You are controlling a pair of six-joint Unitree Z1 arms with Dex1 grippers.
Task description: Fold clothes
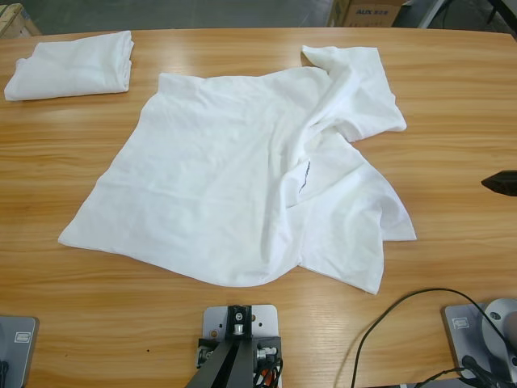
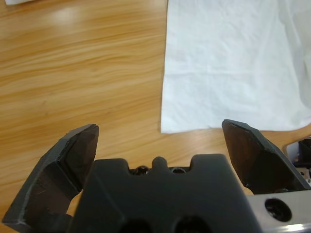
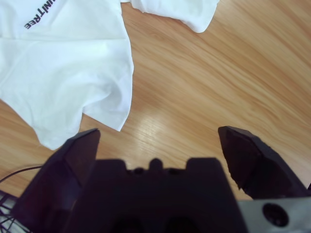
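A white T-shirt (image 1: 218, 170) lies spread and rumpled across the middle of the wooden table (image 1: 81, 307), with a small dark print (image 1: 304, 176) near its right side. A second white T-shirt (image 1: 73, 65) lies folded at the far left. In the left wrist view my left gripper (image 2: 160, 136) is open over bare wood, short of a corner of the shirt (image 2: 233, 63). My right gripper (image 3: 158, 141) is open too, over bare wood beside the shirt's edge (image 3: 63, 73) and its print (image 3: 39, 14). Only its black tip (image 1: 501, 183) shows at the right edge of the high view.
A black cable (image 1: 396, 311) curves over the table's near right part and also shows in the right wrist view (image 3: 14, 174). A cardboard box (image 1: 367, 12) stands beyond the far edge. Bare wood surrounds the spread shirt on all sides.
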